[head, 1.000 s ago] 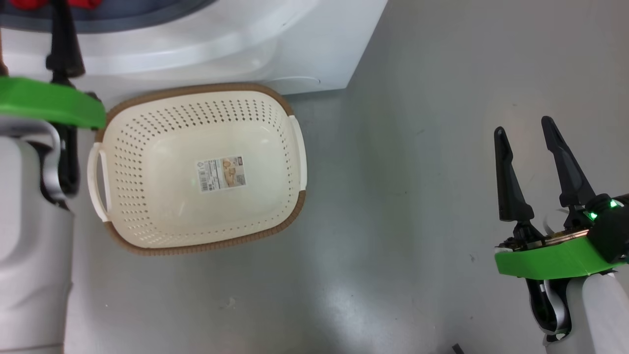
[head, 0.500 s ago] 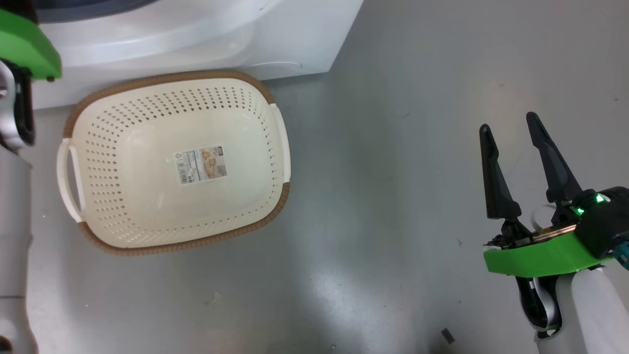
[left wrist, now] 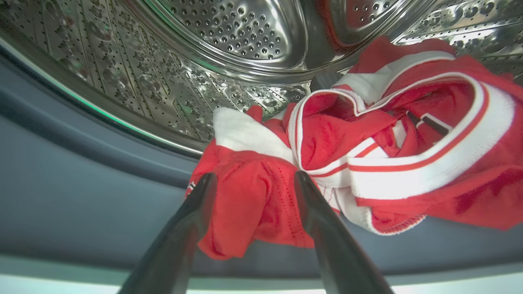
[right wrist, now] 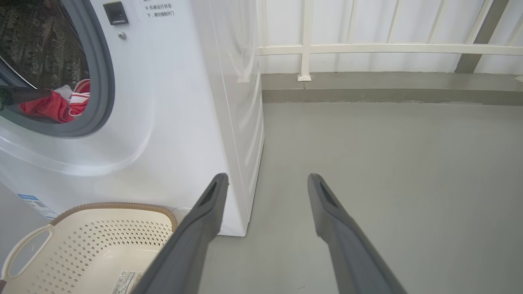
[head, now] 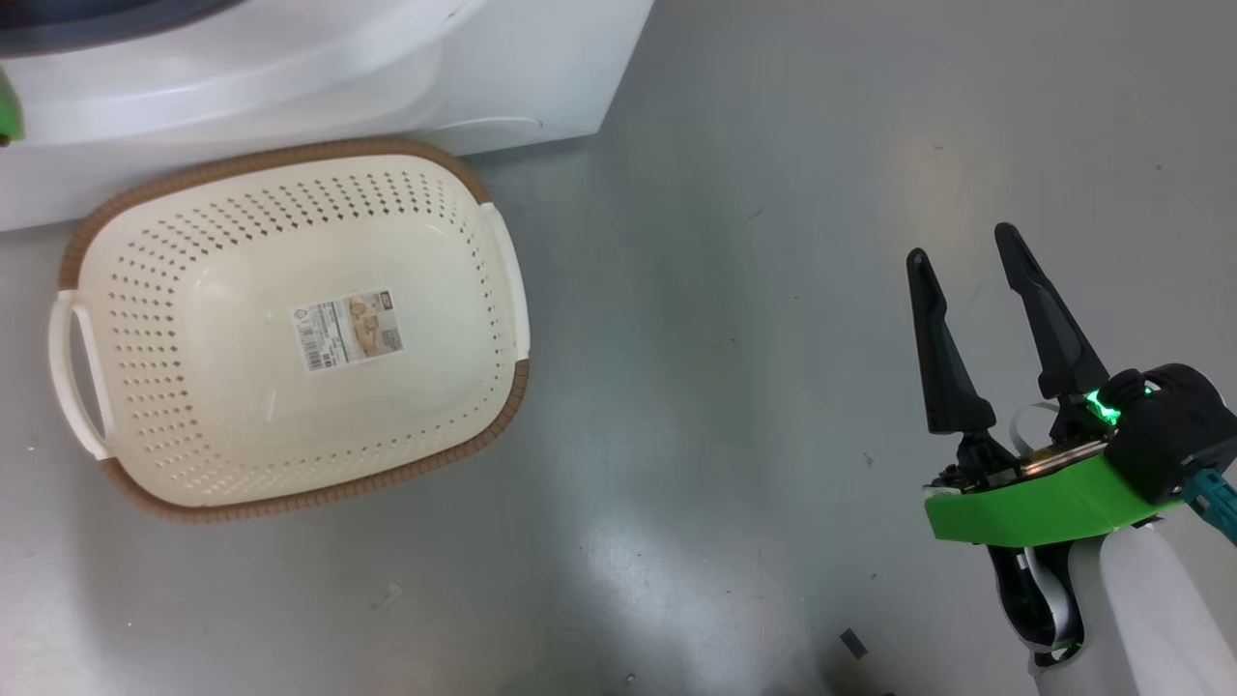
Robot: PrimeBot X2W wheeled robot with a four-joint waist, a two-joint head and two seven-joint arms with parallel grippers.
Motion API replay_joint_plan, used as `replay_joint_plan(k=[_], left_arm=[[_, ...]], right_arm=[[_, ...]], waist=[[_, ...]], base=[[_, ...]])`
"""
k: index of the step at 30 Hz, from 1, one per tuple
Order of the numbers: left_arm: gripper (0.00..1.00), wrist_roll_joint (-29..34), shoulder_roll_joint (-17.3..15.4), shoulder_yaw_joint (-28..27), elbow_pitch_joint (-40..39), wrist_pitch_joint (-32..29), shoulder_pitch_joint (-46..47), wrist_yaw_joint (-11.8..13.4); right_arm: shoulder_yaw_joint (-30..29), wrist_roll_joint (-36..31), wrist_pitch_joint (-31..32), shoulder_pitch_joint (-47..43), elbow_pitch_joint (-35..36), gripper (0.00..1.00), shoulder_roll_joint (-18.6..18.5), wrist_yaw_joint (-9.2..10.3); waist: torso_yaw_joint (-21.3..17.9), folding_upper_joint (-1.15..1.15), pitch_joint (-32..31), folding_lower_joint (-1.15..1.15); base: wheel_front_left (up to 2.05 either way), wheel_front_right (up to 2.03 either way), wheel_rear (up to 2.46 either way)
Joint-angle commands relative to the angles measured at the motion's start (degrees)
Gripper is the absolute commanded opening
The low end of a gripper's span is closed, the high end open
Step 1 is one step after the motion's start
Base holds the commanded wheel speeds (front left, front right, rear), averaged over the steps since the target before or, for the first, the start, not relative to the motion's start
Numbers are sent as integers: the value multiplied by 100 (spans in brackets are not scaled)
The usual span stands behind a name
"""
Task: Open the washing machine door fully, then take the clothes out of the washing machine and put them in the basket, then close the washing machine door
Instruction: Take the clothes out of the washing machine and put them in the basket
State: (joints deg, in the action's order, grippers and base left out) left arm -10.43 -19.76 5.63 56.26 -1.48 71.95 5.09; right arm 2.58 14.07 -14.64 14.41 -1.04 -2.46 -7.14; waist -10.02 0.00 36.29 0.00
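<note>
The clothes (left wrist: 367,155) are inside the washing machine (right wrist: 171,122). They lie in a red heap with white stripes at the front of the shiny drum (left wrist: 229,32), in the middle and right of the left wrist view. One red fold hangs over the grey rubber ring (left wrist: 61,183).

The left hand (left wrist: 255,175) is wide, and that red fold sits right between its two fingers. It is not pinched yet. I cannot tell if the fingers touch the cloth.

The right hand (head: 962,242) is wide too and holds nothing. It hangs over the bare floor (head: 725,387) at the lower right of the head view.

The basket (head: 319,498) has nothing in it. It stands on the floor just in front of the machine, at the left of the head view.

The clothes look soft, light and floppy. They will droop and stretch, and one piece may drag the other along. I think the thick bunched fold is the best place to pinch. A thin edge could slip out.
</note>
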Motion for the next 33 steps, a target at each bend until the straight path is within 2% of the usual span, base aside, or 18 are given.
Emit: replay_joint_plan(k=[1,10,16,17,18,19,26,31,33], left_arm=[[100,71,-375,-52,-37,-54,95,53],[100,130,-568,70,369,-241,214,94],[100,155,-541,162,493,-228,270,169],[87,159,-539,179,500,-215,277,168],[32,165,-565,199,519,-207,286,140],[0,163,-587,213,530,-176,300,108],[0,121,-554,302,526,41,343,-40],[0,41,-537,296,407,397,314,-100],[0,9,-523,317,325,599,262,-210]], right_arm=[[132,85,-36,36,109,100,-42,-35],[265,304,-36,87,79,100,-42,-35],[316,404,-36,139,63,100,-42,-35],[319,410,-36,144,60,100,-42,-35],[327,418,-36,150,57,100,-42,-35],[335,428,-36,157,55,100,-42,-35],[330,454,-36,163,34,100,-42,-35],[318,457,-36,163,25,100,-42,-35],[310,455,-36,160,17,100,-42,-35]], waist=[[-34,0,25,0],[-150,0,105,0],[-188,0,150,0],[-190,0,154,0],[-195,0,162,0],[-200,0,168,0],[-175,0,160,0],[-125,0,134,0],[-102,0,112,0]], base=[[0,0,0],[0,0,0],[0,0,0],[0,0,0],[0,0,0],[0,0,0],[0,0,0],[0,0,0],[0,0,0]])
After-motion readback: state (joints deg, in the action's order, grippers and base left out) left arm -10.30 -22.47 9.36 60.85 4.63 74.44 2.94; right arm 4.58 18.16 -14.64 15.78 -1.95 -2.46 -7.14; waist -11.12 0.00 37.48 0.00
